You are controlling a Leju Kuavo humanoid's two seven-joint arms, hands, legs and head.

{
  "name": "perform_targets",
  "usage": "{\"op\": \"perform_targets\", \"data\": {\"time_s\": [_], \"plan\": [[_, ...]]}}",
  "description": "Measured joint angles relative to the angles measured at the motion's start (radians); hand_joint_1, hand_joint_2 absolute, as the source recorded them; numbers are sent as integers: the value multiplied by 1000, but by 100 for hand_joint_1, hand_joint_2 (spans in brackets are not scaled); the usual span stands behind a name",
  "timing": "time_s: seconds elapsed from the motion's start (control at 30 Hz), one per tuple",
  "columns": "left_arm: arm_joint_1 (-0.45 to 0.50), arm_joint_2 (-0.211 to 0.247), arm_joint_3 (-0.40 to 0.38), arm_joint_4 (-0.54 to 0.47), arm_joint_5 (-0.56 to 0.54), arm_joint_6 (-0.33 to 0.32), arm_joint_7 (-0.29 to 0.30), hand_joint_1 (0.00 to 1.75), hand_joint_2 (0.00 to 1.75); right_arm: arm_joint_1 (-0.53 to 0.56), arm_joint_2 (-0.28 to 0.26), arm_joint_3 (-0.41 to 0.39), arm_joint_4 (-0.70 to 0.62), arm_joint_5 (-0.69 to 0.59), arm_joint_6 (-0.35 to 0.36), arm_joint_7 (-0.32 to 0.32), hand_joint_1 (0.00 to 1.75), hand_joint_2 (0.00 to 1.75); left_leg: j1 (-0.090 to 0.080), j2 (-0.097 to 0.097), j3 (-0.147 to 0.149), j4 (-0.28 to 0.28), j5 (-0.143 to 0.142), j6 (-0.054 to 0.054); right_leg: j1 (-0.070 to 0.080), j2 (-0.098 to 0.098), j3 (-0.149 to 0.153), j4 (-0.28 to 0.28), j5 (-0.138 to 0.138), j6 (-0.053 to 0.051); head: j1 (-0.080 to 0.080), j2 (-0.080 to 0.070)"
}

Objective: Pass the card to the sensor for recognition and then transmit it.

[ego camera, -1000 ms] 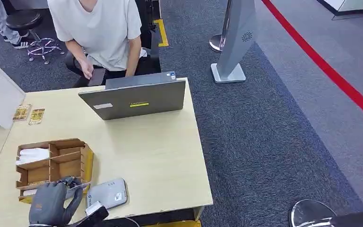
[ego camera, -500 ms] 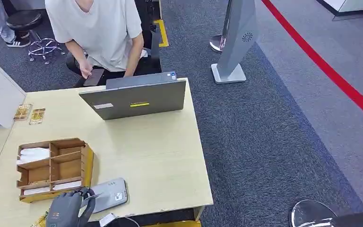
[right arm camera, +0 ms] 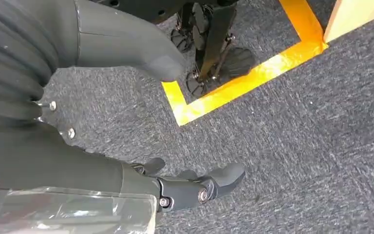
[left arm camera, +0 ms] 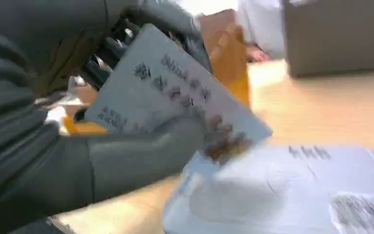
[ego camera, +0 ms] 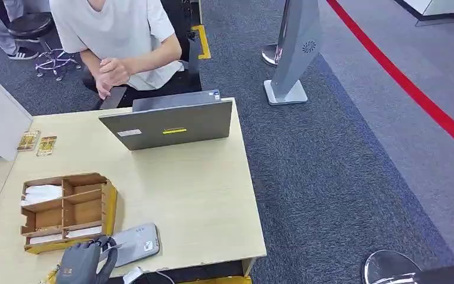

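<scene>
at the table's (ego camera: 201,201) front edge the left hand (ego camera: 83,265) pinches the card (left arm camera: 175,100) between thumb and fingers, its free end tilted down over the near corner of the grey sensor (ego camera: 135,242), just right of the hand. the right hand (right arm camera: 126,117) hangs over carpet, fingers apart, holding nothing.

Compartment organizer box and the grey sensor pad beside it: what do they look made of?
The brown compartmented organizer box looks like thin unfinished wood or plywood: matte brown panels with slotted dividers. The flat grey sensor pad looks like moulded plastic, smooth with rounded corners and a printed label. The white printed card in the left hand seems plastic, though blurred.
</scene>
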Motion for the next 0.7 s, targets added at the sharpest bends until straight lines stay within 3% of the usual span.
{"op": "perform_targets", "data": {"time_s": [0.1,0.27,0.4,0.5,0.7], "plan": [[25,-3,25,-121,-63,62,-3,175,175,10,0,16,-2,-41,-36,28,0,175,0,0,-1,0,0,0,0,-1,-1,0,0,0,1,0],[20,-18,160,-329,-52,52,-144,175,175,51,0,94,-19,-95,-78,59,0,175,0,0,-1,0,0,0,0,0,-2,0,0,0,0,0],[-82,-29,268,-436,-31,-57,-152,175,175,67,0,137,-24,-93,-78,67,0,175,0,-2,-1,0,1,-1,0,-3,-3,0,0,0,0,0],[-226,-25,340,-441,-49,-208,-109,175,175,69,0,168,-27,-72,-67,69,0,175,0,-2,-1,0,3,-2,1,-3,-2,1,2,-2,0,0],[-498,15,383,-276,-165,-296,-74,175,175,64,0,178,-22,46,-27,60,0,175,0,-2,-2,0,7,-3,1,-2,-2,1,5,-1,0,0]]}}
